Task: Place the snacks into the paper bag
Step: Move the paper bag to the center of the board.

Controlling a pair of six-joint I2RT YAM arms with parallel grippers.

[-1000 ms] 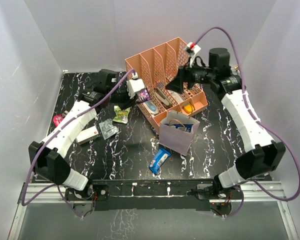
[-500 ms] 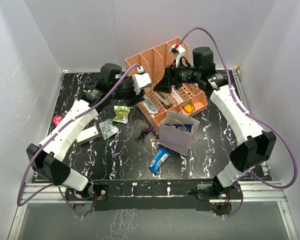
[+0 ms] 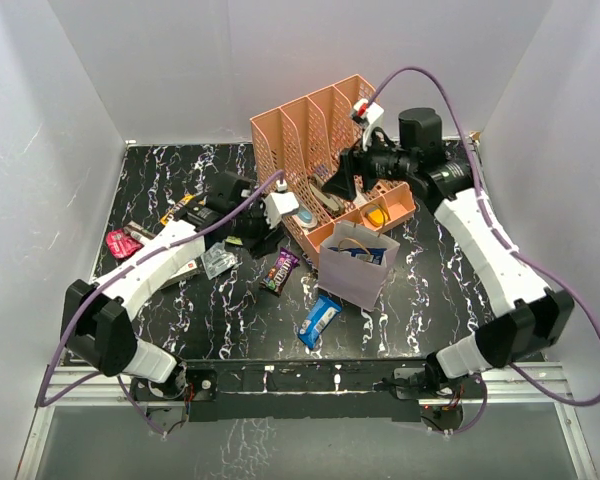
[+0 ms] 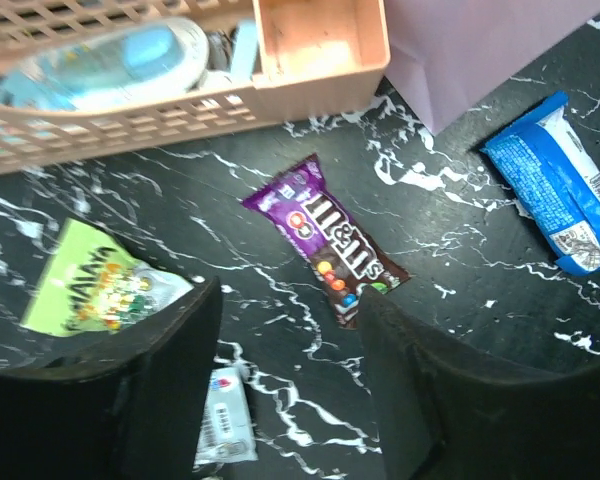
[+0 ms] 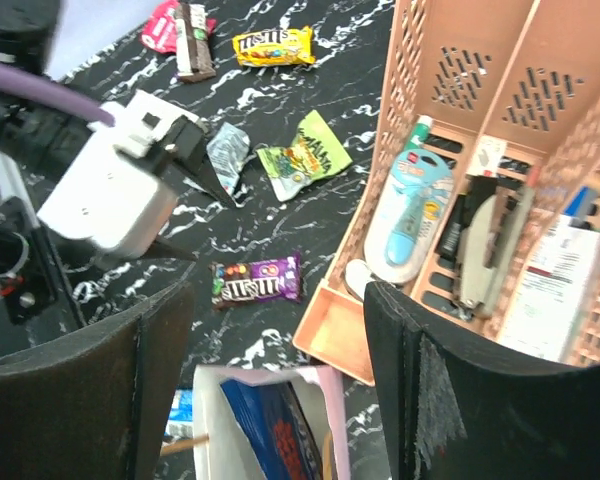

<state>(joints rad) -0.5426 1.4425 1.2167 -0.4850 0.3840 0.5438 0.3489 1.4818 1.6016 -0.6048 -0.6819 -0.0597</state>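
The paper bag (image 3: pixel 352 272) stands open in the middle with a dark blue crisp bag (image 5: pixel 275 430) inside. A purple packet (image 3: pixel 280 270) lies flat to its left, seen too in the left wrist view (image 4: pixel 325 240). A blue-white bar (image 3: pixel 318 320) lies in front of the bag. My left gripper (image 4: pixel 290 300) is open and empty, low over the table just left of the purple packet. My right gripper (image 5: pixel 277 300) is open and empty, up over the organiser's front and the bag's mouth. Green (image 5: pixel 302 155), clear (image 5: pixel 225 155), yellow (image 5: pixel 273 45) and red (image 5: pixel 165 22) packets lie further left.
The peach mesh organiser (image 3: pixel 320 130) stands behind the bag, holding pens and a slim blue-white tool (image 5: pixel 410 215). A brown and white bar (image 5: pixel 193 40) lies by the red packet. White walls close in the black marbled table (image 3: pixel 420 290).
The purple packet left my left gripper and now lies on the table. My left arm has come down and toward the table's front edge. My right arm swung left, then back right.
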